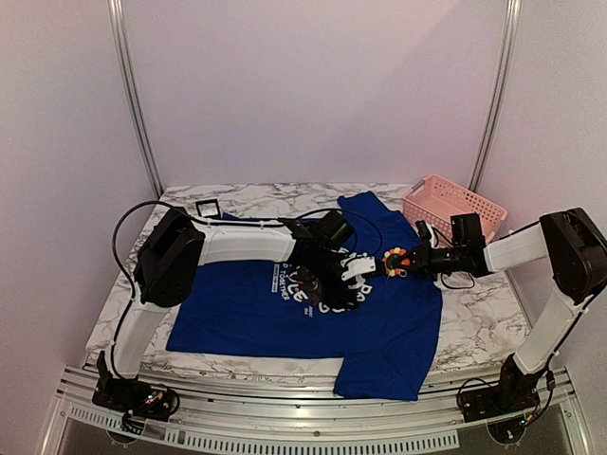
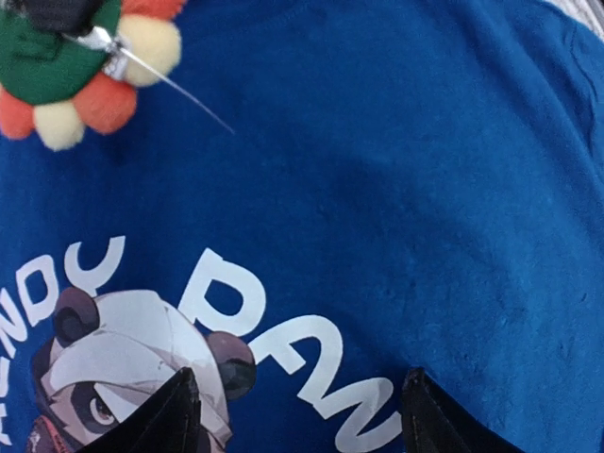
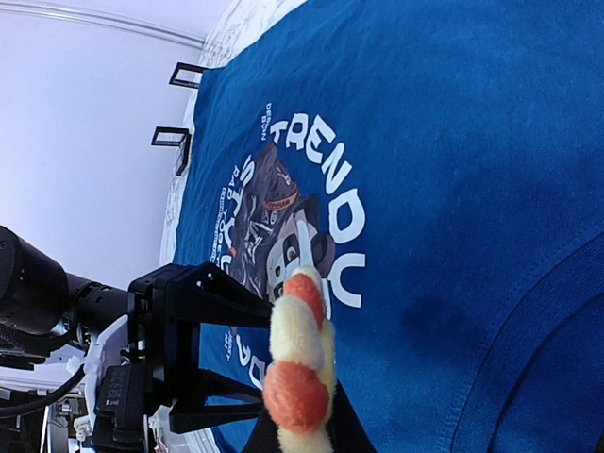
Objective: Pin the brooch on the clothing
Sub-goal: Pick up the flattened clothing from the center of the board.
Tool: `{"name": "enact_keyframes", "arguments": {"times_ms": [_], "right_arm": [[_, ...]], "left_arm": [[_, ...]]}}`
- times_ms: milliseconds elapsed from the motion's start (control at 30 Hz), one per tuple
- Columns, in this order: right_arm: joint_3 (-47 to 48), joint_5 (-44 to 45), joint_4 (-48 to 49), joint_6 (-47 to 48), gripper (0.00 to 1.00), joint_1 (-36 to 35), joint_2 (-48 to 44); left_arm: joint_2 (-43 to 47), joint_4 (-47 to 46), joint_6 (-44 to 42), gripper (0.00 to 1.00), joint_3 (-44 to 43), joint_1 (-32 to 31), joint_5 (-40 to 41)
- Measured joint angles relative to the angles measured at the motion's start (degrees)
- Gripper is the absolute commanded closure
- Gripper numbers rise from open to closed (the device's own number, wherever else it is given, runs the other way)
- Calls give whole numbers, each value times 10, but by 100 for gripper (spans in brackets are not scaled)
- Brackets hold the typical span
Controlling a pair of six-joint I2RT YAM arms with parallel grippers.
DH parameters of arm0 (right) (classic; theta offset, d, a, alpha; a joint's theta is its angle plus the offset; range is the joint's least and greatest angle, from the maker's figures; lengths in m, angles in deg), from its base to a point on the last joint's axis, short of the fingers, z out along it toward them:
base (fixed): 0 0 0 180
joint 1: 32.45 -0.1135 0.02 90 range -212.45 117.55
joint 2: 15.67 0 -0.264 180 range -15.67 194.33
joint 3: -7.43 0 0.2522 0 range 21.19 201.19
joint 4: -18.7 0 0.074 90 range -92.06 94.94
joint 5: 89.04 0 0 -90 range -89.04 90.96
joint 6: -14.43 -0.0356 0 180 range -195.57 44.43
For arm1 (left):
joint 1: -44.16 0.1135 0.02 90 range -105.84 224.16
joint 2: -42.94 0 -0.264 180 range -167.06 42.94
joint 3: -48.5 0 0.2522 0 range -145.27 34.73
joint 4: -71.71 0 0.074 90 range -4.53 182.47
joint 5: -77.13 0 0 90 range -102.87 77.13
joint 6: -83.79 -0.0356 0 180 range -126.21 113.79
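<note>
While the royal blue panda-print T-shirt (image 1: pixel 379 322) lies spread on the marble table (image 1: pixel 474 322), right end effector (image 1: pixel 407 261), clamped tight, holds the small yellow-orange-red felt flower brooch (image 1: pixel 395 259) just above the shirt's chest. Left end effector (image 2: pixel 300 415) hovers over the shirt's print, jaws wide, empty.
</note>
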Motion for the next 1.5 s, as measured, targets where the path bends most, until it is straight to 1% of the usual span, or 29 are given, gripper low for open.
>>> {"name": "enact_keyframes", "arguments": {"times_ms": [167, 233, 333, 400, 433, 500, 600, 700, 767, 800, 900, 933, 967, 1033, 1100, 1333, 1367, 1500], "right_arm": [[-7, 0, 3, -5, 100, 0, 0], [-7, 0, 3, -5, 100, 0, 1], [-6, -6, 3, -5, 100, 0, 8], [-6, -9, 3, -7, 100, 0, 16], [-6, -10, 3, -9, 100, 0, 19], [-6, -10, 3, -12, 100, 0, 22], [-6, -14, 4, -16, 100, 0, 26], [-12, -23, 12, -20, 100, 0, 31], [-21, -29, 19, -26, 100, 0, 31], [-25, -33, 22, -28, 100, 0, 31], [-33, -46, 31, -33, 100, 0, 31], [-36, -51, 34, -35, 100, 0, 31], [-38, -56, 38, -38, 100, 0, 31], [-41, -65, 45, -44, 100, 0, 31], [-42, -73, 52, -51, 100, 0, 31], [-42, -87, 61, -73, 100, 0, 31], [-42, -90, 61, -77, 100, 0, 31], [-42, -100, 61, -82, 100, 0, 31]], "left_arm": [[-7, 29, 25, 31, -14, -12, 0], [-7, 26, 38, 43, -10, -18, 2], [-7, 8, 57, 69, -4, -22, 4], [-7, 0, 67, 84, -3, -23, 9], [-7, -1, 69, 90, -3, -23, 10], [-7, -1, 68, 95, -3, -23, 10], [-7, 5, 65, 96, -7, -23, 6], [-7, 35, 54, 96, -20, -23, -8], [-7, 64, 40, 92, -38, -23, -26], [-7, 75, 31, 88, -47, -23, -36], [-7, 96, 8, 67, -64, -22, -58], [-7, 101, -2, 63, -67, -22, -63], [-7, 103, -12, 59, -69, -22, -65], [-7, 103, -29, 57, -70, -23, -67], [-7, 102, -39, 59, -70, -24, -67], [-10, 62, -29, 84, -70, -40, -65], [-11, 55, -25, 85, -70, -42, -64], [-12, 37, -19, 85, -65, -49, -63]]}}
